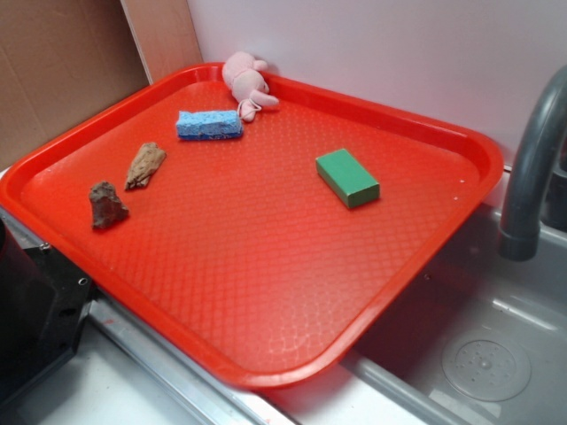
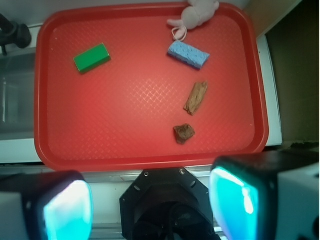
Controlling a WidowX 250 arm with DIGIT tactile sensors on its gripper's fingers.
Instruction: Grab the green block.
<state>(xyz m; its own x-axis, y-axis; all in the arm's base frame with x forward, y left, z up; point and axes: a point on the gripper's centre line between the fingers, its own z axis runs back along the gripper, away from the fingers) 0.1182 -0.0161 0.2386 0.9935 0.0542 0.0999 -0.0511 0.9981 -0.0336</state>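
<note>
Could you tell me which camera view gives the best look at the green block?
The exterior view: the green block appears large, showing its top and darker sides. The wrist view shows it smaller, from above, far beyond the open claw.

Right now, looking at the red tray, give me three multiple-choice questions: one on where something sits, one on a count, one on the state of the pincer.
1. What lies nearest the pink plush toy?
A. the green block
B. the blue sponge
C. the dark brown chunk

2. How many things lie on the red tray?
A. three
B. five
C. seven

3. How does the pincer stand?
A. open, holding nothing
B. shut on the green block
C. shut on the blue sponge

Answers:
1 B: the blue sponge lies right beside the toy, while the green block lies alone toward the sink side.
2 B: toy, sponge, block, a tan piece and a dark brown chunk.
3 A: in the wrist view both fingers stand wide apart, short of the tray.
</note>
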